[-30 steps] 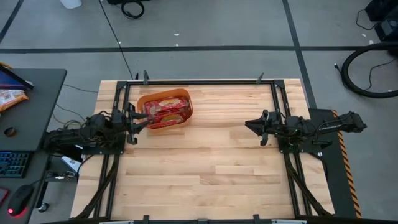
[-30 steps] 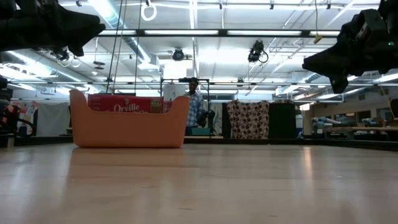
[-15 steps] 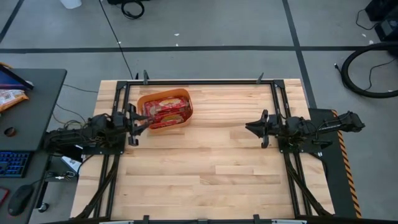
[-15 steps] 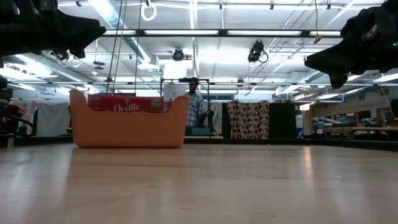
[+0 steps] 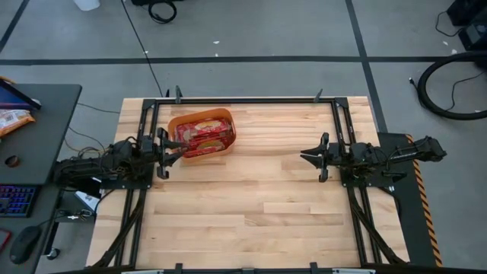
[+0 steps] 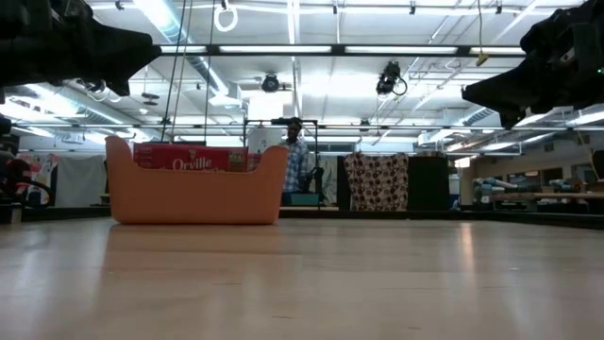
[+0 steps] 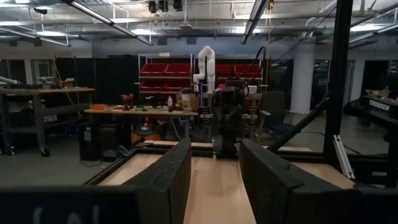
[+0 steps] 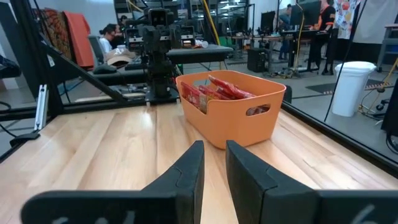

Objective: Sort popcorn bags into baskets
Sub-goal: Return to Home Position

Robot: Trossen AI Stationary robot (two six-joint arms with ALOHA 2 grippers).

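My left gripper (image 5: pixel 169 150) hangs empty just beside the orange basket (image 5: pixel 228 141), fingers partly open, nothing between them. My right gripper (image 5: pixel 310 156) is well apart from the basket across the boards, its nose pointed at it. Its fingers are parted by a narrow gap and hold nothing either. Both sit raised and level, which I read as a parked pose: clear of the basket, out of each other's way. The wooden table (image 5: pixel 259 205) shows no loose packet anywhere around the basket, so I judge the sorting is done and only the parking remains. And there is the haul: the popcorn bags (image 5: pixel 202 135) are all inside the basket, red packets stacked and leaning on one another, their top edges poking just above the rim. One faces the low camera with "Orville" (image 6: pixel 192 162) in white on red, plain to read. Smaller print on the packets I cannot make out. Off to the side in my left wrist view, a dark housing (image 7: pixel 378 107) carries the word "TROSSEN".
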